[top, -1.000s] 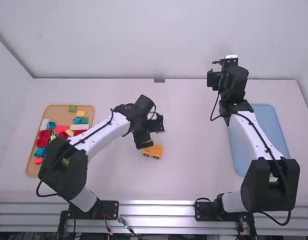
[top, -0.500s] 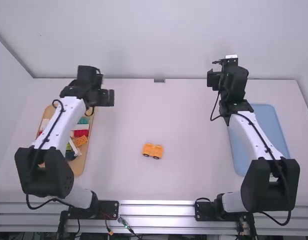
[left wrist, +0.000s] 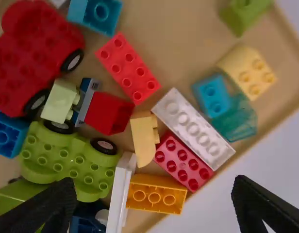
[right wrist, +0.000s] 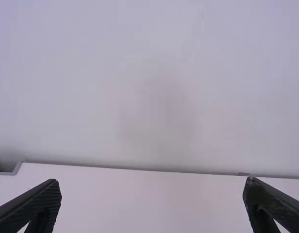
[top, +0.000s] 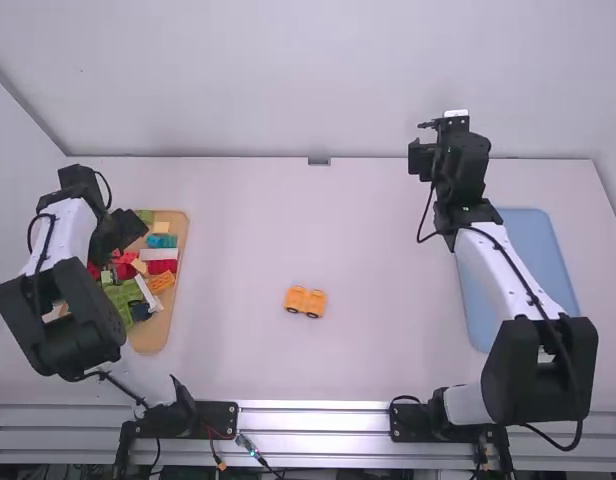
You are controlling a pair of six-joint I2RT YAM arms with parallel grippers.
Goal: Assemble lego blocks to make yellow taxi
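Yellow-orange, the car (top: pixel 306 301) sits on the bare table (top: pixel 388 350), middle and a little to the near side, upright on its wheels with nobody touching it. Over on the left, the left gripper (left wrist: pixel 153 187) hangs above the wooden tray (top: pixel 153 340), fingers spread wide, nothing between them. Looks like we're shopping for the next taxi part!

And it's a crowded shelf. The orange block (left wrist: pixel 157 195) lies at the tray's right side, hard by the white piece (left wrist: pixel 121 191), with the crimson brick (left wrist: pixel 182 162) just to the far side. Go in with fingers this wide and one could land on a neighbour, or pinch two parts at once. The pale yellow block (left wrist: pixel 247 70), at the far end, has more room, but the blue brick (left wrist: pixel 211 95) and clear teal one (left wrist: pixel 237 119) crowd its near side; a skewed approach might knock them. A crooked grip there would likely mean a crooked fit later.

Far right, the right gripper (right wrist: pixel 152 187) is up beyond the blue tray (top: pixel 538 285), wide apart and empty. So the car has no one steadying it: press a part on off-centre and it could roll or tip.
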